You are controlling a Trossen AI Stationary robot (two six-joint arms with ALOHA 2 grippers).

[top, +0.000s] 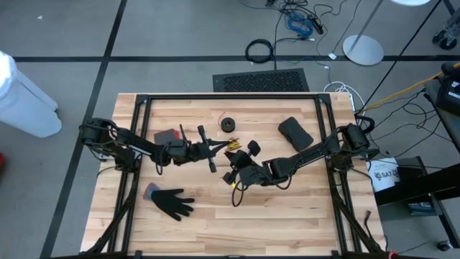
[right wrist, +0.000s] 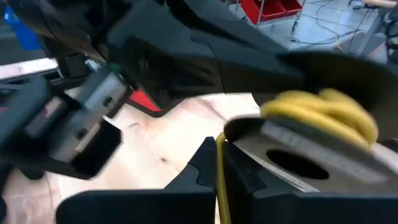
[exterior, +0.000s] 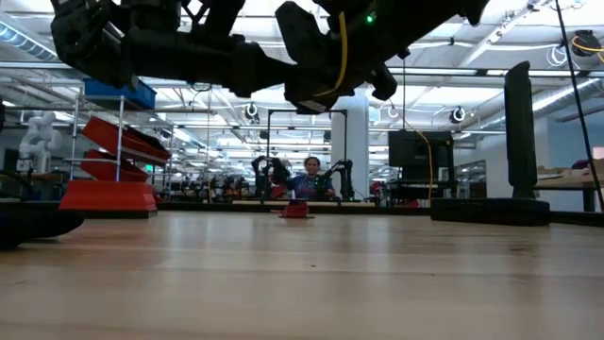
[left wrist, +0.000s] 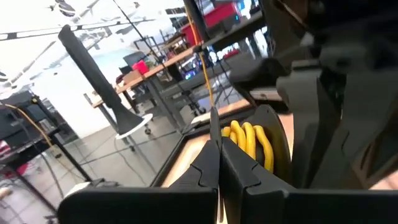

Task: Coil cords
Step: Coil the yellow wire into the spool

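Note:
The yellow-orange cord (top: 233,146) is held above the middle of the table. Its looped bundle (left wrist: 252,140) sits between my two grippers, and a loose strand (top: 233,193) trails toward the near edge. My left gripper (top: 215,148) reaches in from the table's left and is shut on the cord. My right gripper (top: 237,173) reaches in from the right and is also shut on it. A black spool of red cord (top: 228,125) lies on the table, just beyond the grippers. In the low view both grippers hang well above the tabletop, with the yellow strand (exterior: 342,47) between them. My left gripper pinches a single yellow strand (left wrist: 210,118) between its two fingers; the strand leaves at the fingertips. The fingers lie level and come from the table's left. The loops bunch just beyond the fingertips, lifted clear of the table. My right gripper pinches a yellow strand (right wrist: 219,155) that runs along the gap between its two fingers. The fingers come from the table's right, slanting slightly down. The looped bundle (right wrist: 323,112) sits just past the fingertips, and the loose tail hangs below.
A black glove (top: 172,201) lies near the front left. A black pouch (top: 295,133) lies at the back right, and a red and grey object (top: 167,137) lies under the left arm. The black frame rails (top: 136,144) run along both sides of the table.

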